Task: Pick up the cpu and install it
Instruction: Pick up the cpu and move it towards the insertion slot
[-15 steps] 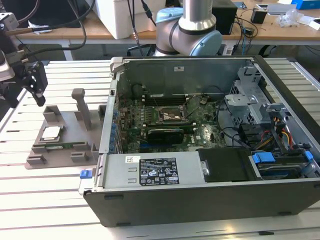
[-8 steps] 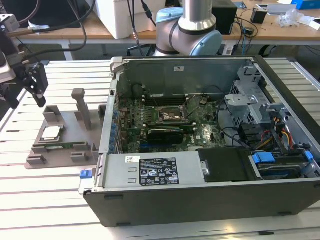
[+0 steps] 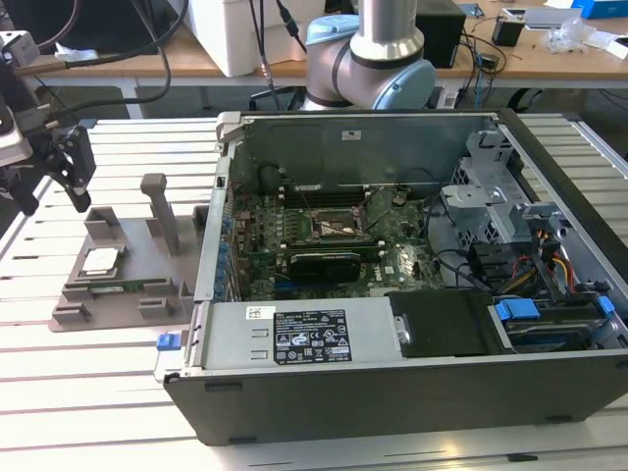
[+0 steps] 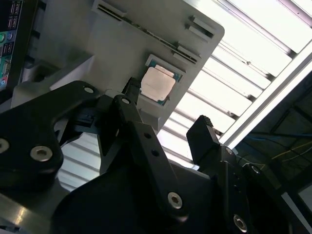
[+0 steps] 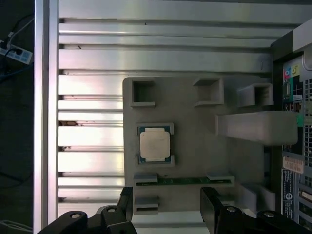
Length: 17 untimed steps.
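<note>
Approach step: my pincer [image 5: 168,195] hangs released and empty above the grey tray [image 5: 195,158], where the cpu [image 5: 155,145] lies flat in its recess. Grasping it, I judge, calls for centring first — fingers straddling its edges squarely.

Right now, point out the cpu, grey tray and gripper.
cpu [image 5: 155,146]: first wrist view, middle of silver top.
grey tray [image 5: 195,146]: first wrist view, bare floor.
gripper [image 5: 168,191]: first wrist view, between its fingers.
</note>
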{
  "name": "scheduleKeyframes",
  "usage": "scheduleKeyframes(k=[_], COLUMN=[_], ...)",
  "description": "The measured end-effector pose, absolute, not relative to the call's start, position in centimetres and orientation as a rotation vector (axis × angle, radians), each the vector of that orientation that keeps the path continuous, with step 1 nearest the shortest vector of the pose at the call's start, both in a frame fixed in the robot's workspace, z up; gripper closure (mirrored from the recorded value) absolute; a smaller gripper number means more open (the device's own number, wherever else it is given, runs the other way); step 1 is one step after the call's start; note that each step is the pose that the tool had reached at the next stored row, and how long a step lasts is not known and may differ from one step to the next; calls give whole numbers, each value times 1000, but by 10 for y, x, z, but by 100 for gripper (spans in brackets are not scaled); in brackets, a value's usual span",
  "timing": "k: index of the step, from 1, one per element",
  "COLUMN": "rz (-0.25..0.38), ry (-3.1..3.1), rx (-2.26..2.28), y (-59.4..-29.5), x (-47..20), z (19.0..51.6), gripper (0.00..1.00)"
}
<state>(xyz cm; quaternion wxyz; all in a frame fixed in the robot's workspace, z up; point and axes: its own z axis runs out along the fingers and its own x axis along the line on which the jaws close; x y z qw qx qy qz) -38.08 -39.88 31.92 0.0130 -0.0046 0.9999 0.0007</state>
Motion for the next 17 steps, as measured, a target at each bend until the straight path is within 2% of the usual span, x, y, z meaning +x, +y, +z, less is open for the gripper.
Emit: scheduleKeyframes(k=[17], rz=[2], ry=[3116], rx=[-14], y=[-399], x=[-381], z=[299], gripper=[34])
